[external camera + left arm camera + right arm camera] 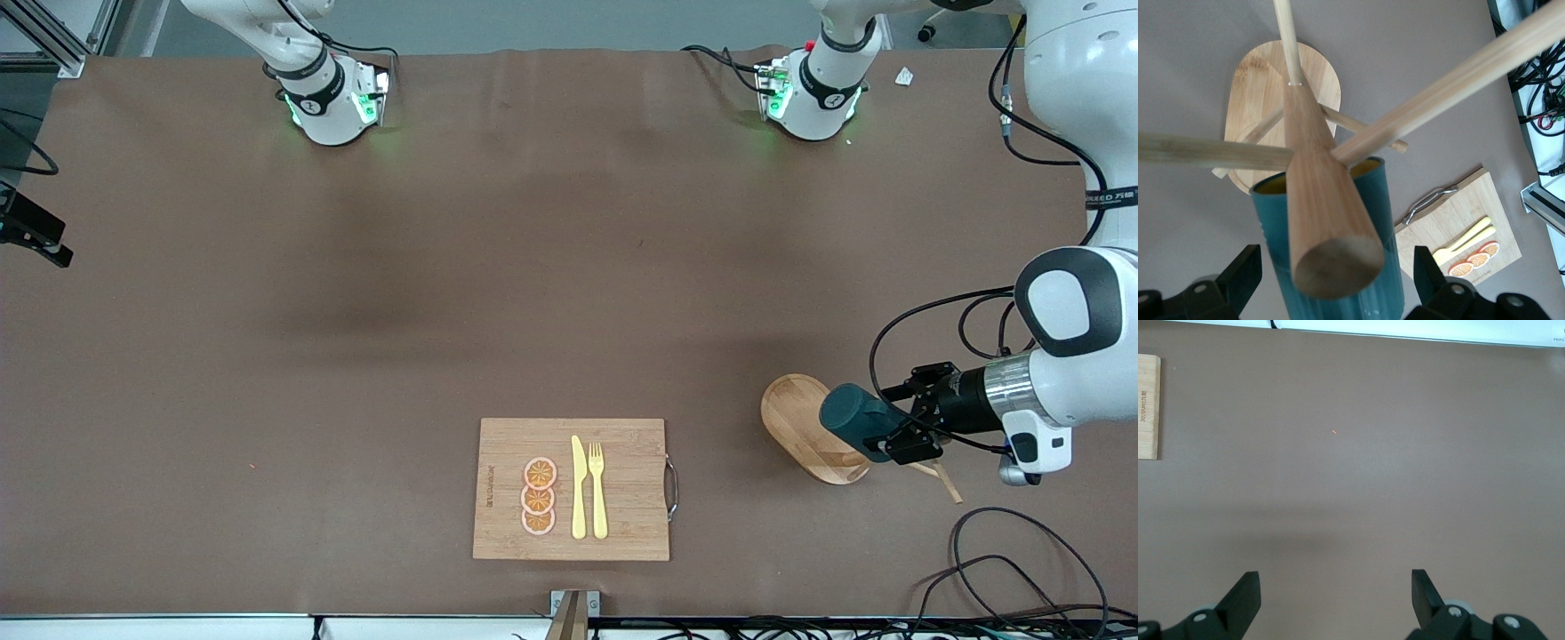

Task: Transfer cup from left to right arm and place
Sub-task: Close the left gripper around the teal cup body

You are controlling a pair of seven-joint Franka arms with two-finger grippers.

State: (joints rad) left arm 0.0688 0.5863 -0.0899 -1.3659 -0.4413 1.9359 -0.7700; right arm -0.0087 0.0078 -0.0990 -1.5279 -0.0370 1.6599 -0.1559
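Note:
The dark teal cup (pixel 849 418) hangs tilted on a peg of the wooden peg stand (pixel 796 418), near the left arm's end of the table. In the left wrist view the stand's thick post (pixel 1318 200) crosses in front of the cup (pixel 1385 220), and the cup's mustard-yellow inside shows at its rim. My left gripper (pixel 893 436) (pixel 1336 257) is open. Its fingers sit on either side of the cup's body with small gaps showing. My right gripper (pixel 1335 580) is open and empty, high over bare table. Its fingers show at the left edge of the front view.
A wooden cutting board (pixel 507 444) lies near the table's front edge, carrying a yellow knife (pixel 579 487), a yellow fork (pixel 597 489) and orange slices (pixel 539 496). It also shows in both wrist views (pixel 1451 220) (pixel 1148 407). Loose cables (pixel 1005 551) lie by the left arm.

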